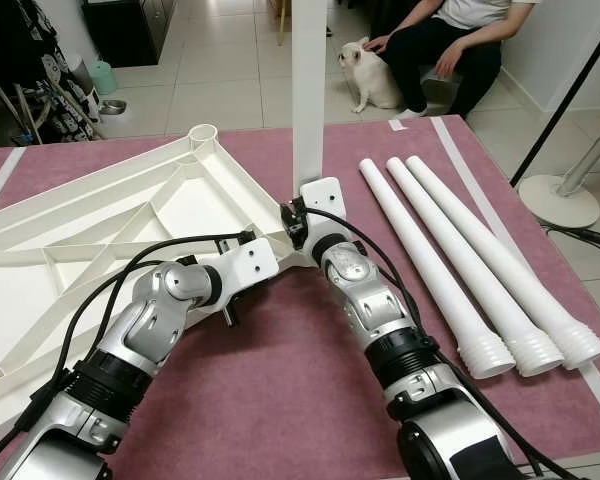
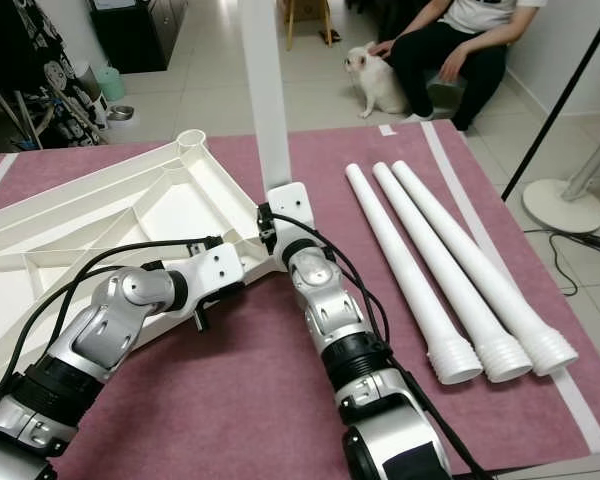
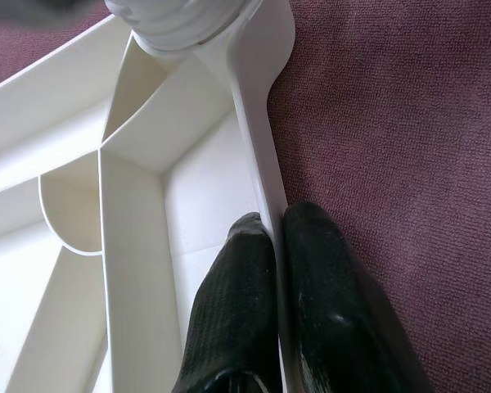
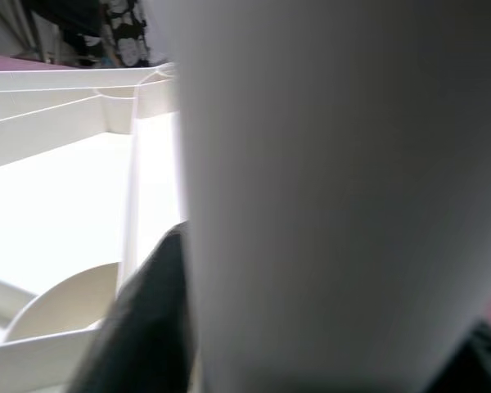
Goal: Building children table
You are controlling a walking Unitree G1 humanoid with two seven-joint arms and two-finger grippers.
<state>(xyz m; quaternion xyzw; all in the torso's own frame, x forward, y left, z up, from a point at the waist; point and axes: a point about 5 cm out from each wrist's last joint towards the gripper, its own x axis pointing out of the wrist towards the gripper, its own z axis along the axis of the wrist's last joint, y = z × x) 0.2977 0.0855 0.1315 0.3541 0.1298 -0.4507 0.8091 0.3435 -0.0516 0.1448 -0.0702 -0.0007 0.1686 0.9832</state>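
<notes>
A white plastic tabletop (image 1: 110, 215) is lying upside down on a mauve carpet (image 1: 280, 390), its ribbed underside facing up, spreading from the middle of the carpet toward the robot's left. A round leg socket (image 1: 203, 133) is showing at its far corner. At the near corner, a white table leg (image 1: 308, 90) is standing upright, rising out of the top of the head views.

The right tool (image 4: 311, 360) is gripping this upright leg low down, just above the tabletop corner. In the right wrist view its two black fingers (image 4: 147, 327) are sitting on either side of the pale tube, clamped on it. The silver right arm (image 1: 380, 320) is reaching forward from the bottom of the view to that corner.

The left tool (image 3: 277, 270) is pinching the thin outer rim of the tabletop near the same corner. In the left wrist view one black finger (image 3: 233, 311) is lying inside the rim and the other outside on the carpet side, closed on the wall between them. The left arm (image 1: 150, 330) is coming in from the lower left.

Three more white table legs (image 1: 460, 255) are lying side by side on the carpet to the robot's right, well apart from the tabletop, with their ribbed threaded ends nearest the robot.

Beyond the carpet, on a tiled floor (image 1: 230, 80), a seated person (image 1: 450, 40) is touching a small white dog (image 1: 370, 75). A fan base (image 1: 565, 200) is standing at the far right.
</notes>
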